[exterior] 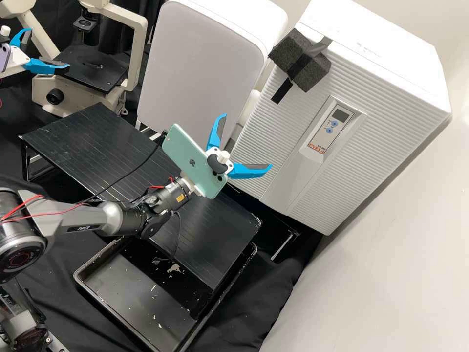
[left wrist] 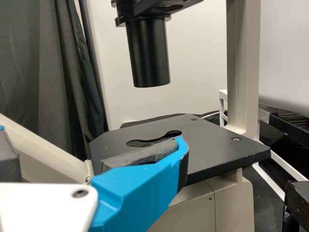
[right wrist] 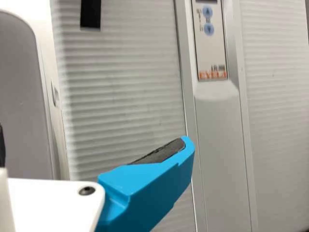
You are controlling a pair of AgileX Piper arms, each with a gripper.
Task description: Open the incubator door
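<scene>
1. Incubator (exterior: 371, 54): in the high view you see this white cabinet beside the pale wall; its ribbed front door (exterior: 273, 132) is closed. A control panel (exterior: 331, 128) with a small display and two blue buttons is set in the front. Dark grey foam (exterior: 315, 73) and a black strip (exterior: 282, 91) are fixed near the door's upper edge.

2. Right gripper (exterior: 247, 142): you find its blue fingers (exterior: 249, 171) spread apart, the end effector released. In the high view it appears before the door's lower part; your right wrist view shows one finger before the ribbed front, below the control panel's level. You cannot tell from these views whether it touches the door. A pale green phone (exterior: 188, 159) is mounted behind the fingers.

3. Left gripper (exterior: 48, 49): your second end effector is likewise released, its fingers wide apart. It is beside the microscope (exterior: 45, 95), near the black stage (exterior: 90, 71); your left wrist view shows a black cylindrical tube (left wrist: 148, 54) above that stage.

4. Surroundings: a round-cornered white unit (exterior: 195, 58) with a pale grey face stands between microscope and incubator. In front of it, you see a black ribbed platform (exterior: 93, 142), its near end over a black tray (exterior: 93, 293).
</scene>
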